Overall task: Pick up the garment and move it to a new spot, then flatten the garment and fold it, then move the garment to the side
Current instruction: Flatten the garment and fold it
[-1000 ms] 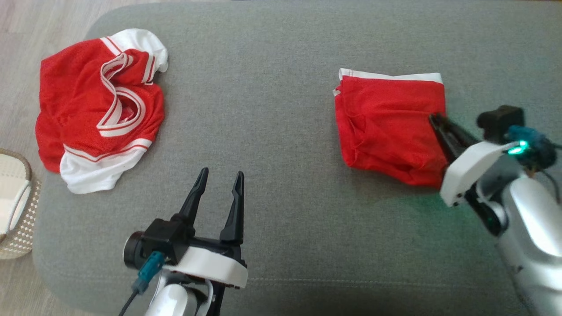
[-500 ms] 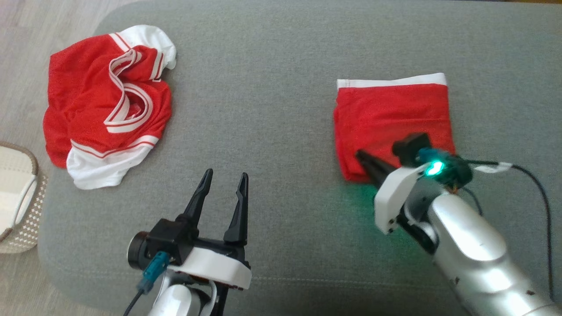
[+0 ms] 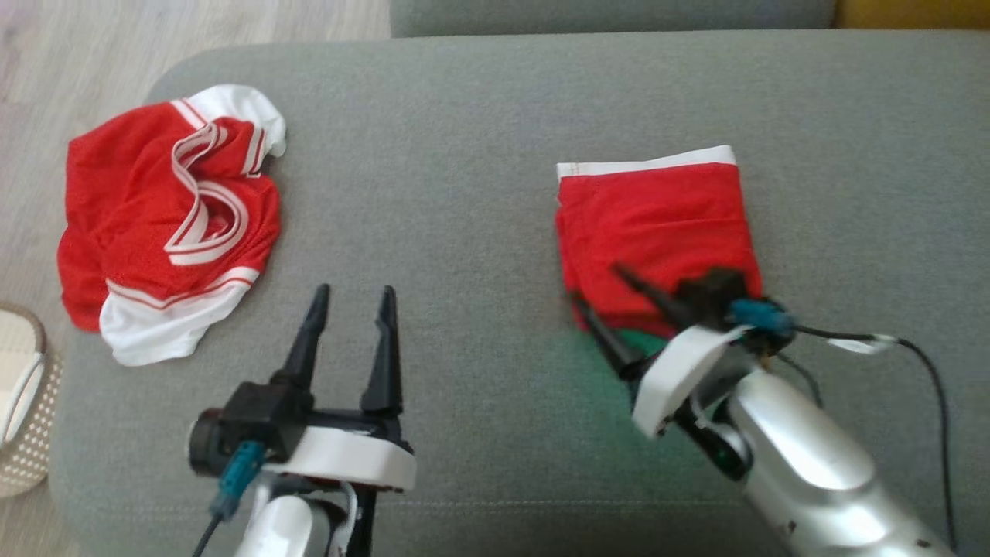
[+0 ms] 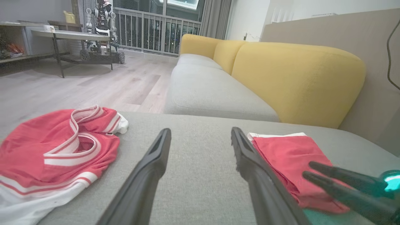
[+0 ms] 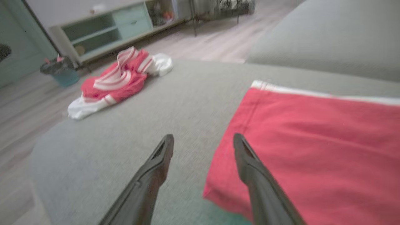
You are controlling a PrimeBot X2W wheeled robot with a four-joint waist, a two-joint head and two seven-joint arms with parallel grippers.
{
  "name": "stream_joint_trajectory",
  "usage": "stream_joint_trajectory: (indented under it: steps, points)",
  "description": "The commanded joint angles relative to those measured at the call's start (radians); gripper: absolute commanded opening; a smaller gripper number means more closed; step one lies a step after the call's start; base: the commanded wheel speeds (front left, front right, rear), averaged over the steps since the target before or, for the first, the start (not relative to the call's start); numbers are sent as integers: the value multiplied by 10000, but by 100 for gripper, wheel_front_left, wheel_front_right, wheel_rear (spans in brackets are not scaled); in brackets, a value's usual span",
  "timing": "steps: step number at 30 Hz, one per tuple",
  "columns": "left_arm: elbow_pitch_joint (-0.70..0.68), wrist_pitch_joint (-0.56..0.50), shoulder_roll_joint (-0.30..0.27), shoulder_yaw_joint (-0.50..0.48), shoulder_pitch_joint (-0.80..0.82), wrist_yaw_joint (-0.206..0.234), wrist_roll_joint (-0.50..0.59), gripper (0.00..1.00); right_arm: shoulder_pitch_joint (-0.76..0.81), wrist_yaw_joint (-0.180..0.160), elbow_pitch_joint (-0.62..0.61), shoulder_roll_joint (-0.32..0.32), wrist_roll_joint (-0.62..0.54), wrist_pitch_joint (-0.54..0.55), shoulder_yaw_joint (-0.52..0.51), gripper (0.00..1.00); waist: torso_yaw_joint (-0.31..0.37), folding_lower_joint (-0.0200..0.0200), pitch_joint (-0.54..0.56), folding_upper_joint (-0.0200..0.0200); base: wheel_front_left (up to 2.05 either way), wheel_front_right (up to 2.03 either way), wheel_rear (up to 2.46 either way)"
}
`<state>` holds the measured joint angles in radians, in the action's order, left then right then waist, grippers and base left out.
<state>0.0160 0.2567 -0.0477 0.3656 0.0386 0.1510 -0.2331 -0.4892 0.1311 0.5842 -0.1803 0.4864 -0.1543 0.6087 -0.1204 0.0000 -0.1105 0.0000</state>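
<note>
At the far left edge, a woven basket [image 3: 23, 433] sits on the floor beside the grey cushion [image 3: 464, 155]. A crumpled red-and-white jersey [image 3: 162, 224] lies on the cushion's left end.

The left arm comes up from the bottom edge, left of centre, wrist level. The left gripper [image 3: 353, 290] hangs over bare cushion with both fingers pointing away from the robot. Its jaws are spread wide and hold nothing; the left wrist view [image 4: 200, 131] shows grey fabric between them.

The garment [image 3: 653, 224] lies flat on the cushion, right of centre and well apart from the jersey. It is a folded red piece, nearly square, so no long axis stands out. Its white band runs left to right along the far edge, tilted slightly up toward the right. The stacked folds face the robot.

The right arm reaches in from the lower right, forearm slanting up and to the left, a black cable [image 3: 928, 387] trailing off its wrist. The right gripper [image 3: 597, 283] is at the garment's near left corner with its jaws parted. In the right wrist view [image 5: 203, 137] one finger is over the cushion and the other over the red cloth, gripping nothing.
</note>
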Motion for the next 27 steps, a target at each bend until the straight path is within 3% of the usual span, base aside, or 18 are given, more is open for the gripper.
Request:
stream_joint_trajectory:
  steps: [1, 5, 9, 13, 17, 21, 27]
  points:
    - [-360, 51, -26, -348, 105, 50, 92, 100, 15, -4, -352, -1, -65, -196, -52, 100, 65, 0, 73, 0, 0, 0, 0]
    - [-621, 51, -26, -663, -126, 365, 266, 100, 587, -4, -1148, -79, 137, -865, -563, 100, 275, 0, 237, 0, 0, 0, 0]
    - [-602, 51, -37, -944, -365, 371, 667, 100, 1226, -4, -1956, -467, -365, -1062, -1629, 100, 474, 0, 423, 0, 0, 0, 0]
    - [-584, 51, -50, -1178, -685, 251, 1023, 100, 2393, -4, -3094, -251, -1662, -1070, -3388, 100, 655, 0, 724, 0, 0, 0, 0]
    - [-800, 51, -55, -1430, -1043, 119, 1319, 100, 3532, -4, -3821, 429, -2627, -1072, -4680, 100, 819, 0, 983, 0, 0, 0, 0]
    - [-957, 51, -51, -1563, -1387, -119, 1620, 100, 4255, -4, -4053, 629, -3498, -1073, -4923, 100, 904, 0, 1149, 0, 0, 0, 0]
    - [-1011, 51, -46, -1637, -1745, -301, 1808, 100, 4587, -4, -3796, 809, -3775, -1074, -5006, 100, 900, 0, 1363, 0, 0, 0, 0]
